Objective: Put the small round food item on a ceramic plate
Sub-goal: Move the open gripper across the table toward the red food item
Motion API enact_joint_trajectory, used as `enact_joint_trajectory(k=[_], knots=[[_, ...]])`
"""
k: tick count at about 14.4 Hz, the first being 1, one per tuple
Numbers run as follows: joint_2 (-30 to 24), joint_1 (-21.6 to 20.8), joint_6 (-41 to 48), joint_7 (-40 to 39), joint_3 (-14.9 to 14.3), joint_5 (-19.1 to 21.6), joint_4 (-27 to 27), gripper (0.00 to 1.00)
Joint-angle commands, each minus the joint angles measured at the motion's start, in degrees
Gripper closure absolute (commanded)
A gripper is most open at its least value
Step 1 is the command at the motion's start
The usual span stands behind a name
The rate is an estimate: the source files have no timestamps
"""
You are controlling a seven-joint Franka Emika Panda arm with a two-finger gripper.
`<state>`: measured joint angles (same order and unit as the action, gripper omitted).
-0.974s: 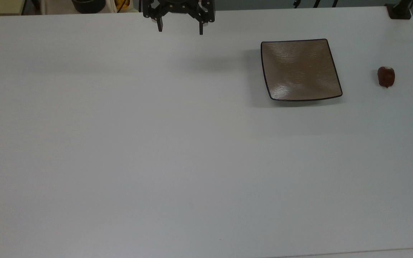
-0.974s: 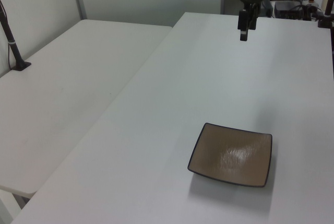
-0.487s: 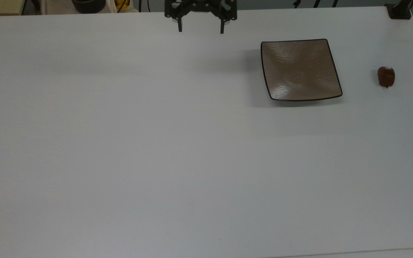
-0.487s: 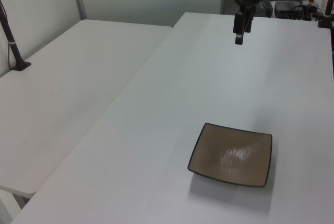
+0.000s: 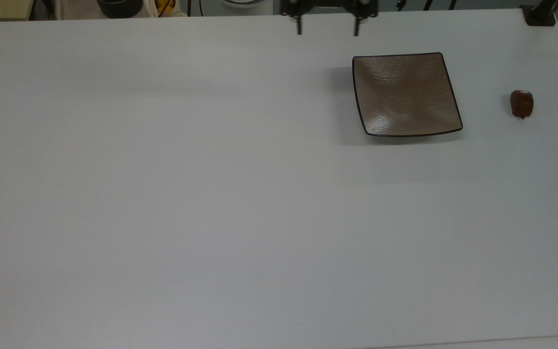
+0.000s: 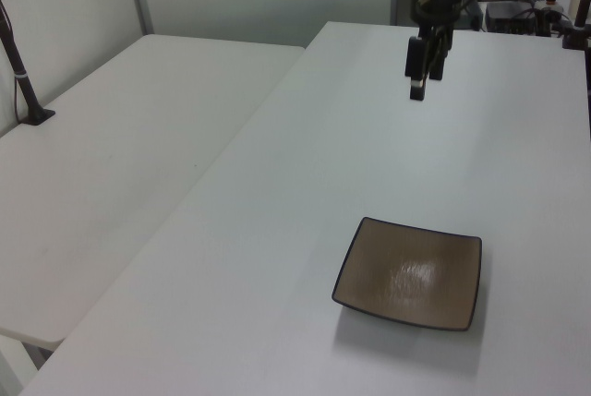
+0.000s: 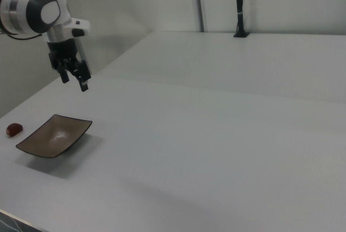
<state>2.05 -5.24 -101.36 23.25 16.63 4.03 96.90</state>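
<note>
Chestnut (image 5: 521, 103) and plate (image 5: 406, 94) sit apart on white table (image 5: 211, 194).

White table with a plate and a small food item

A plain white table (image 5: 211, 194) carries two things, well apart from each other. A square brown plate (image 5: 406, 94) with a thin dark rim lies flat near the top view's upper right. To the top view's right of it, close to the table edge, sits a small, glossy, dark reddish-brown food item (image 5: 521, 103), on the bare tabletop.
</note>
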Motion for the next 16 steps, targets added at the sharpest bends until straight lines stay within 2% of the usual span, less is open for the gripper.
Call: enact_joint_trajectory(k=[1,4,8,10,12,16], knots=[[2.07,0.67,-5.16,5.56,5.42,2.73,-0.21,0.00],[7.60,-0.82,-11.99,11.26,10.60,3.26,-0.66,0.00],[13.05,-6.79,-21.06,14.00,10.79,3.26,-1.53,0.00],[17.88,-10.57,-22.48,19.27,10.79,2.56,-6.26,0.00],[24.19,-13.56,-22.56,20.60,10.71,2.47,-11.96,0.00],[31.07,-17.08,-25.46,20.61,10.62,1.68,-18.22,0.00]])
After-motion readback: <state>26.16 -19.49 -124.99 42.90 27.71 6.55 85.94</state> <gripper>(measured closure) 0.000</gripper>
